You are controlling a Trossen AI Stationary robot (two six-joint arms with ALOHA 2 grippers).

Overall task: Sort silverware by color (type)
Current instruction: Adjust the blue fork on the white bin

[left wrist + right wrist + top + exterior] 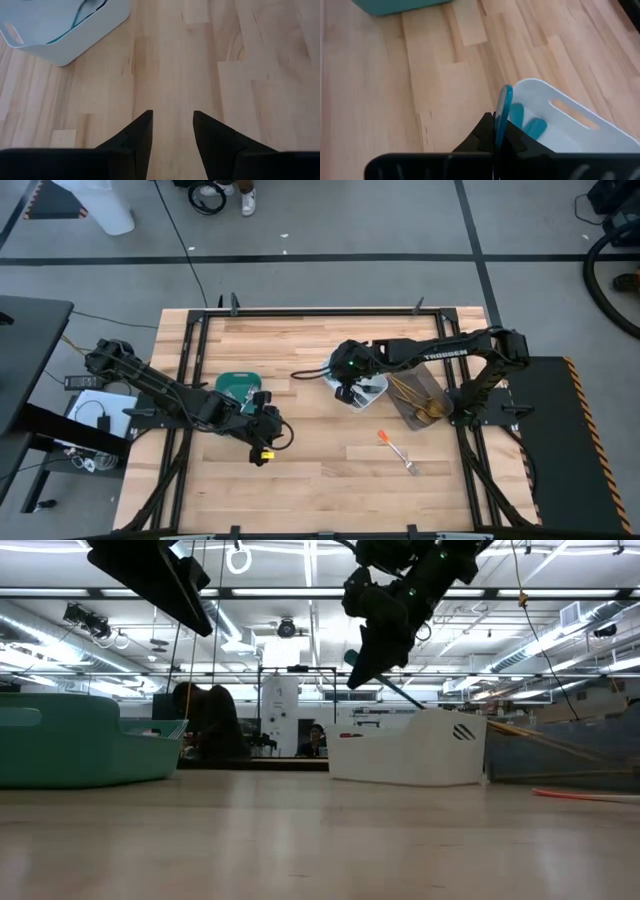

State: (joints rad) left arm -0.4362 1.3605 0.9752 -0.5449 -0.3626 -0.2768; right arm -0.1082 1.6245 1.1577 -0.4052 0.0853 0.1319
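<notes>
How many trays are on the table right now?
3: the teal tray by the left arm, the white tray under the right end effector, and the grey-brown tray beside the white one. None appears hidden.

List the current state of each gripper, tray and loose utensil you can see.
Right gripper: shut on blue utensil, above white tray.
Left gripper: open, empty.
White tray: holds blue pieces.
Grey tray: holds gold utensils.
Teal tray: contents unclear.
Orange fork: lying on table.
</notes>
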